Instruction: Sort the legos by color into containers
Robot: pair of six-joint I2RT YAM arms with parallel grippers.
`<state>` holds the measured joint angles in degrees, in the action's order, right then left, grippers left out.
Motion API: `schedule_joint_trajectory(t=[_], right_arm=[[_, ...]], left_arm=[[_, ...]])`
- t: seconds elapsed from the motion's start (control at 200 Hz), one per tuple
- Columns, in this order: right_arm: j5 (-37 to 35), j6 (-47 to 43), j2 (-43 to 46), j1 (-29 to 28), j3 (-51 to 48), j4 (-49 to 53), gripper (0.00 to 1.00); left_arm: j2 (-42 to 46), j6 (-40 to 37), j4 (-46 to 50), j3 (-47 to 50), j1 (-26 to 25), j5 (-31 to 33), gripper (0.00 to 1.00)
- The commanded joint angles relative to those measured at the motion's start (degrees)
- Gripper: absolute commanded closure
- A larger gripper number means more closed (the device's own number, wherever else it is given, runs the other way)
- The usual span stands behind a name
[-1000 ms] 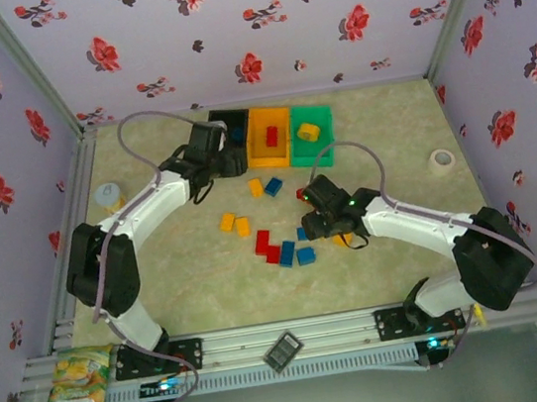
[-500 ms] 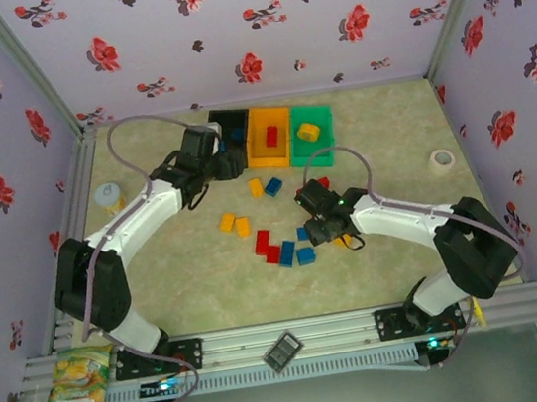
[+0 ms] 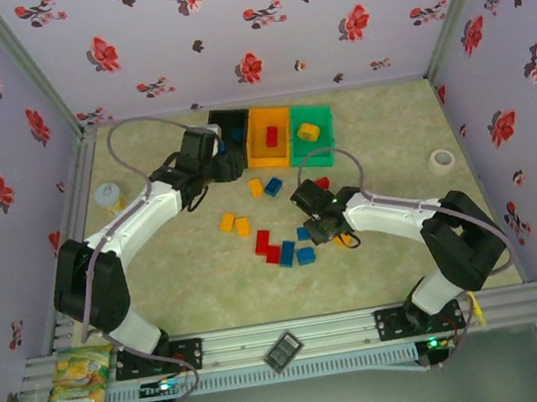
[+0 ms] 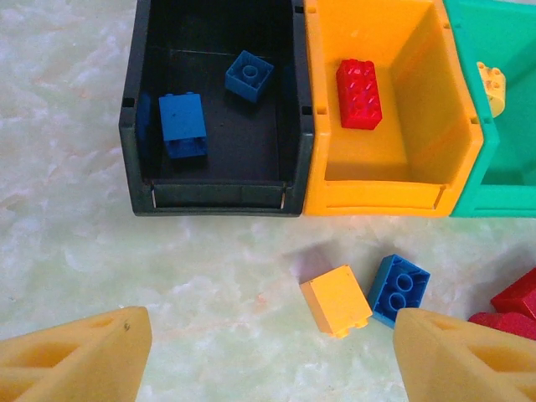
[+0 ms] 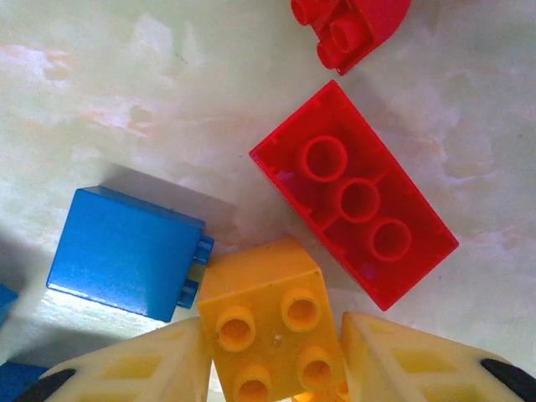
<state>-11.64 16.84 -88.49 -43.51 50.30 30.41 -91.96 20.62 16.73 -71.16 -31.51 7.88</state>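
right gripper (image 5: 275,335) pinches a yellow brick (image 5: 264,301) by its flat sides, lower centre. likely light, rigid, slick. left gripper (image 4: 272,322) spread, empty.

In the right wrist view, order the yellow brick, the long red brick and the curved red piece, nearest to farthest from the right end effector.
1. yellow brick, between the fingers of the right end effector.
2. long red brick, just beyond it, up and to the right.
3. curved red piece, at the top edge.
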Motion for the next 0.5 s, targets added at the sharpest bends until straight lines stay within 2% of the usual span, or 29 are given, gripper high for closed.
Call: schedule_joint_trajectory(t=[0.0, 0.22, 0.495], right_arm=[[-0.7, -1.2, -1.0, -0.3, 1.8, -0.8, 0.59], [-2.2, -2.8, 0.1, -0.2, 3.1, 0.5, 0.65], [-3.5, -5.1, 6.2, 2.9, 9.5, 4.5, 0.66]], left_arm=[[2.1, -1.1, 0.2, 0.6, -0.3, 0.3, 0.24], [2.6, -1.4, 1.1, 0.5, -0.3, 0.5, 0.24], [4.6, -1.8, 4.0, -0.1, -0.3, 1.9, 0.24]])
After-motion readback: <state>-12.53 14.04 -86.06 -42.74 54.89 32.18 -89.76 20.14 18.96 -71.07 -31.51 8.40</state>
